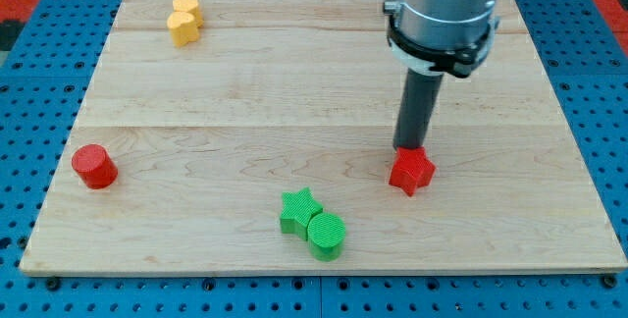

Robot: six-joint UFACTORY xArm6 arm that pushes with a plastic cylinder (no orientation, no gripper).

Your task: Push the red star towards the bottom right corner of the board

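My tip (409,149) sits touching the red star (412,172) on its upper-left side. Tool's a bare rod, holds nothing. Best: push steady diag w/ star centred, twd bench (294,92) bottom-right corner.

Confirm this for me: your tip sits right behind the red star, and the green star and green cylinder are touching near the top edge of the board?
Not quite. My tip is behind the red star, but the touching green star and green cylinder lie near the bottom edge, as the camera view shows.

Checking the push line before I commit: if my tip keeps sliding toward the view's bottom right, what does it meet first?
My tip sits just above-left of the red star, seemingly touching it, so it meets the star first. Beyond it, the board looks free.
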